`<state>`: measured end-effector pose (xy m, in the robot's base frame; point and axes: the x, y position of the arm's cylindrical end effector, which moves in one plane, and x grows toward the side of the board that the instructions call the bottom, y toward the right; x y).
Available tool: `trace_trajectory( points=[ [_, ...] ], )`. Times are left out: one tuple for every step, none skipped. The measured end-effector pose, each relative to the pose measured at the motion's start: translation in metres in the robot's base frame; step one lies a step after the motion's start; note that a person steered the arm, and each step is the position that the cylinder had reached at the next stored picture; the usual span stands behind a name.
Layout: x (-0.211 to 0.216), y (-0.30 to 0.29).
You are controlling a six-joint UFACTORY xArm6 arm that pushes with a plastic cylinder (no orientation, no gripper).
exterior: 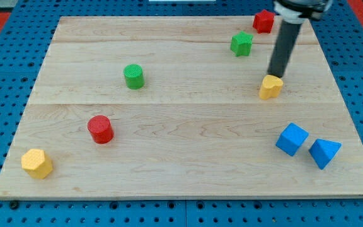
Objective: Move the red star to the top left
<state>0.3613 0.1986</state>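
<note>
The red star (pixel 263 21) sits near the view's top right corner of the wooden board (pixel 181 145). My tip (pixel 274 75) is at the lower end of the dark rod, just above a yellow heart-shaped block (pixel 270 87) and touching or nearly touching its top edge. The tip is well below the red star. A green star (pixel 241 43) lies to the left of the rod, between the red star and the yellow heart.
A green cylinder (pixel 133 76) stands left of centre. A red cylinder (pixel 99 129) is lower left. A yellow hexagon (pixel 37 163) is at the bottom left corner. A blue cube (pixel 292 139) and a blue triangular block (pixel 324 152) sit at the bottom right.
</note>
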Motion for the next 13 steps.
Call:
trace_trajectory(
  points=[
    [-0.062, 0.035],
    [-0.133, 0.061],
    [-0.161, 0.017],
    [-0.154, -0.099],
    [-0.148, -0.165],
    [-0.131, -0.116],
    [-0.114, -0.134],
    [-0.123, -0.225],
    [-0.132, -0.317],
    [-0.117, -0.261],
    [-0.103, -0.265],
    [-0.107, -0.335],
    [-0.097, -0.336]
  ],
)
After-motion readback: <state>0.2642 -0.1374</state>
